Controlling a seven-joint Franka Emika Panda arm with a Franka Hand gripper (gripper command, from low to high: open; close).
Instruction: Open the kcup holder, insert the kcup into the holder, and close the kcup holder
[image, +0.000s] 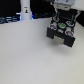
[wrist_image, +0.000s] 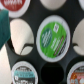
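The black kcup holder (image: 62, 33) stands at the exterior view's right with its drawer pulled out toward the front. My gripper (image: 62, 18) hangs right above the drawer; its fingers are too blurred to read. In the wrist view the drawer tray (wrist_image: 36, 61) fills the frame with round slots. The kcup (wrist_image: 53, 39), with its green-and-blue lid, sits in the middle slot. In the exterior view it is only a small greenish spot, the kcup (image: 60, 24). A teal finger shows at the left edge in the wrist view.
A tall white bottle-shaped post (image: 25, 9) stands at the back of the exterior view's left. Other pods fill neighbouring slots: a red-lidded one (wrist_image: 15, 5) and a white one (wrist_image: 25, 75) with a teal band. Several slots are empty. A teal shape (wrist_image: 3, 22) shows at the edge.
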